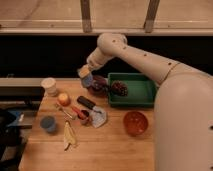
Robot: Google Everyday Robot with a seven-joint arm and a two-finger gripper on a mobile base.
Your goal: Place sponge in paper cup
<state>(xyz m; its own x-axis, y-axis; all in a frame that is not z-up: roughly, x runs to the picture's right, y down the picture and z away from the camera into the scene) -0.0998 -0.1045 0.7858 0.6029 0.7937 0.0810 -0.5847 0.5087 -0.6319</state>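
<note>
My gripper [85,75] hangs at the end of the white arm, above the back of the wooden table, shut on the sponge [88,80], a small light blue-grey block. The sponge is lifted off the table, just left of a dark bowl [98,87]. The paper cup [49,86], short and cream-coloured, stands upright at the back left of the table, to the left of the gripper and lower than it.
A green tray [142,95] holding a dark lumpy object [119,89] sits to the right. An apple [63,99], a black bar [86,102], a pale grey wedge [99,116], a greyish-blue cup [48,124], a banana peel [69,136] and an orange bowl [135,122] lie on the table.
</note>
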